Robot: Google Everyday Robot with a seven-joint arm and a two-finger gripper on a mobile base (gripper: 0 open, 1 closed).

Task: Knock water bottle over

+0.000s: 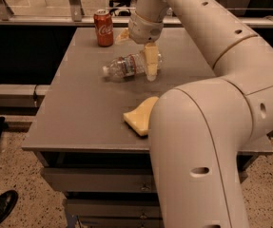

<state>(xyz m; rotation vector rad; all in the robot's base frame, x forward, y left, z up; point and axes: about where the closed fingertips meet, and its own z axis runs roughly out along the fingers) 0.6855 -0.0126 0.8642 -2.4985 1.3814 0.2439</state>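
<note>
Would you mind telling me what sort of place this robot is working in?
Probably an office or lab: a grey work table with drawers, a speckled floor, and an office chair base behind. The gripper is over the table's far half, at the toppled water bottle.

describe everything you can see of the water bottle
The water bottle is small and made of clear ribbed plastic, with a white cap and a pale label band. It lies on its side on the grey table, cap pointing left, apart from the red can behind it. The end effector overlaps its base end, apparently touching it.
</note>
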